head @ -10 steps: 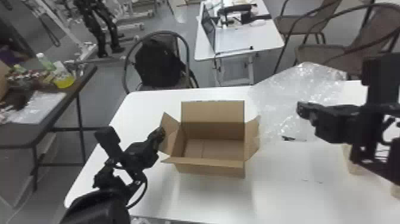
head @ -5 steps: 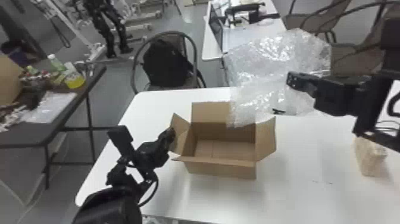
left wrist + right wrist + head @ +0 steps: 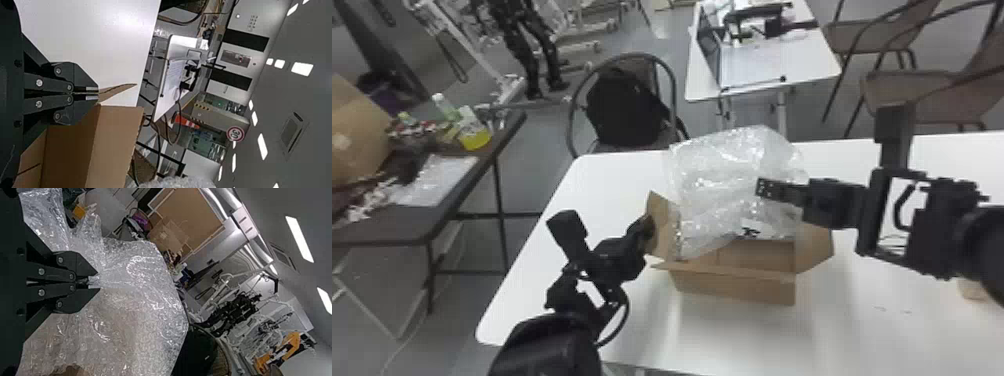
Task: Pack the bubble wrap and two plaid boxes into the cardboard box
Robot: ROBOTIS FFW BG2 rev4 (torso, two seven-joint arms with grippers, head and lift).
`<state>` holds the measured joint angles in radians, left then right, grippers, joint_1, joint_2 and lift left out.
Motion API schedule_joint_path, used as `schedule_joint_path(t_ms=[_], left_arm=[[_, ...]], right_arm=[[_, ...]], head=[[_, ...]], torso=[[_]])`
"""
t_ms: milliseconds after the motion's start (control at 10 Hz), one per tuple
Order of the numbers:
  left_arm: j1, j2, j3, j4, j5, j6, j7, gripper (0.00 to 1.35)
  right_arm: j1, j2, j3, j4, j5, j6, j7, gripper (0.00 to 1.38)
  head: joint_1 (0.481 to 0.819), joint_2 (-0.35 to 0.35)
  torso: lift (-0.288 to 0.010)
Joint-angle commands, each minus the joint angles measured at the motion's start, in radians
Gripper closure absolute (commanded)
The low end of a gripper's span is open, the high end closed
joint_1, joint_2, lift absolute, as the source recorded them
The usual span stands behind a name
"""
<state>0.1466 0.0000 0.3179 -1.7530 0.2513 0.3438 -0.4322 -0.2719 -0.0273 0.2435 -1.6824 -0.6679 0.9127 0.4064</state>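
Note:
My left gripper [image 3: 646, 227] is at the left flap of the open cardboard box [image 3: 732, 289]. In the left wrist view, my left gripper [image 3: 98, 93] is shut on the edge of that flap [image 3: 117, 89]. My right gripper [image 3: 762, 189] is above the box's right half. Crumpled bubble wrap [image 3: 722, 175] hangs from it over the box, its lower left part dipping toward the opening and covering the back flap. The right wrist view has my right gripper [image 3: 94, 282] pinching the gathered bubble wrap [image 3: 145, 293]. One pale plaid box [image 3: 972, 289] is partly hidden behind the right arm.
White table surface [image 3: 857, 330] extends right and in front of the box. A dark side table [image 3: 397, 225] with clutter is at the left. Behind stand a chair with a black backpack [image 3: 622, 107] and another white table [image 3: 802, 60].
My right gripper has carried the bubble wrap leftward, from beside the box to over it. My left gripper has stayed at the left flap. The head view has shifted.

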Motion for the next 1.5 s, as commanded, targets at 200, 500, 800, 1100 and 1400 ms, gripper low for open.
schedule_joint_path(t_ms=[200, 500, 800, 1100, 1400], left_arm=[[0.024, -0.003, -0.096, -0.005, 0.077, -0.016, 0.066, 1.21], [0.025, -0.003, -0.094, -0.008, 0.088, -0.031, 0.067, 1.21], [0.03, -0.003, -0.077, -0.008, 0.086, -0.042, 0.084, 1.21], [0.025, -0.003, -0.08, -0.01, 0.091, -0.045, 0.084, 1.21], [0.027, -0.003, -0.079, -0.008, 0.1, -0.052, 0.084, 1.21]], right_arm=[[-0.016, 0.01, 0.037, 0.133, -0.004, -0.038, 0.023, 1.25], [0.019, 0.012, 0.039, 0.059, 0.067, 0.011, -0.093, 1.25], [0.03, -0.002, 0.034, -0.059, 0.073, 0.08, -0.23, 1.25], [0.017, -0.005, 0.031, -0.048, 0.059, 0.164, -0.279, 1.25], [0.017, 0.003, 0.031, -0.008, 0.013, 0.175, -0.284, 0.76]], head=[[0.695, 0.35], [0.695, 0.348], [0.695, 0.338], [0.695, 0.326], [0.695, 0.336]], torso=[[-0.087], [-0.087], [-0.087], [-0.087], [-0.087]])
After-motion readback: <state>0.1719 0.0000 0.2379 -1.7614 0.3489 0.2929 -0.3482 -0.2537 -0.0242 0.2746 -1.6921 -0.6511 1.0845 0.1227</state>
